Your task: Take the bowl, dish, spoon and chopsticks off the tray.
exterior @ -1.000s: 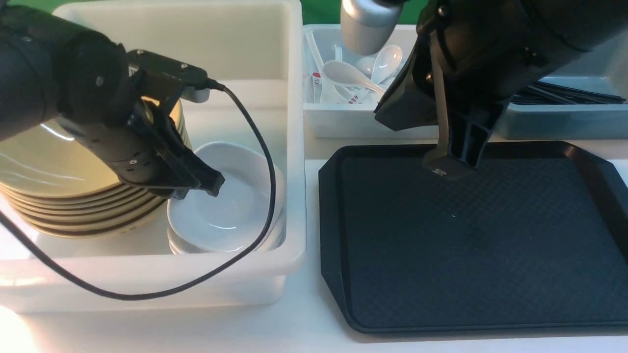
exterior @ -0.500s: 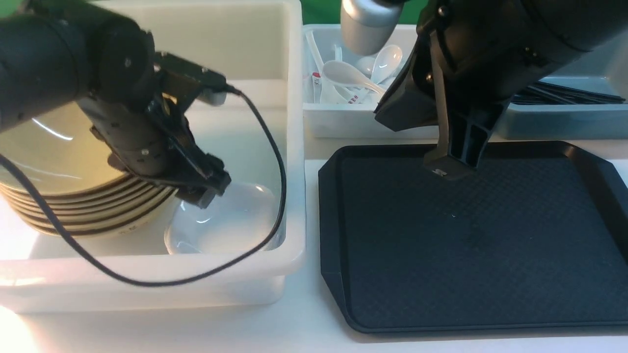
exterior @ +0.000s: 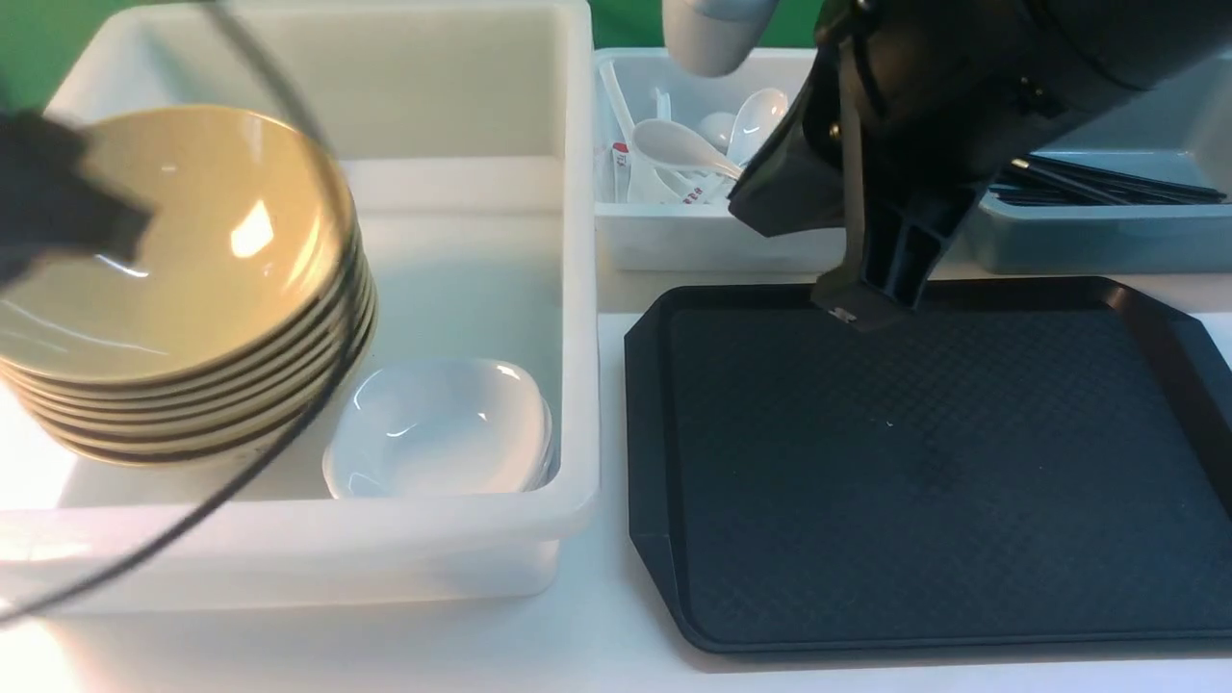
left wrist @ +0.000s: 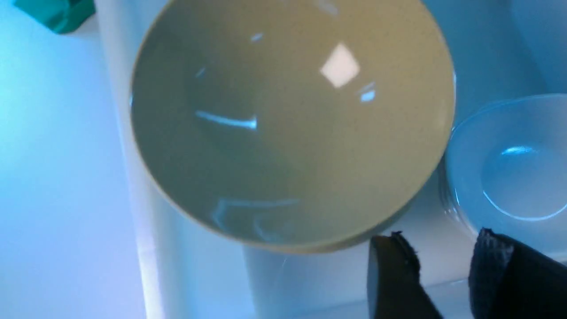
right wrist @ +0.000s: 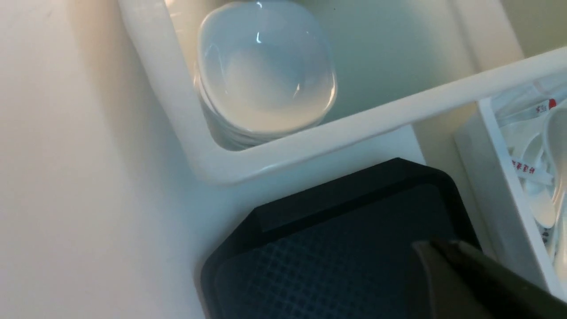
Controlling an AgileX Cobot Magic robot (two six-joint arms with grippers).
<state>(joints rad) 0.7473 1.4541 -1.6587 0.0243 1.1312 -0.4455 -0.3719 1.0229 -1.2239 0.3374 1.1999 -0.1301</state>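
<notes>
Black tray (exterior: 962, 597) bare beneath the pinched-together, empty right gripper (exterior: 852, 306), with spoon (exterior: 679, 144) and chopsticks (exterior: 1107, 183) binned just beyond its tips. Mustard bowl (left wrist: 288, 124) topping its stack (exterior: 192, 414) ahead of the left gripper (left wrist: 440, 248), dish (left wrist: 514, 168) nested well away from those parted, empty jaws and touching neither finger. Apparently nothing left to clear, so best to lift both arms straight up and away, keeping the trailing cable (exterior: 279, 438) off the bowl rims and the closed tips off the tray's surface.
</notes>
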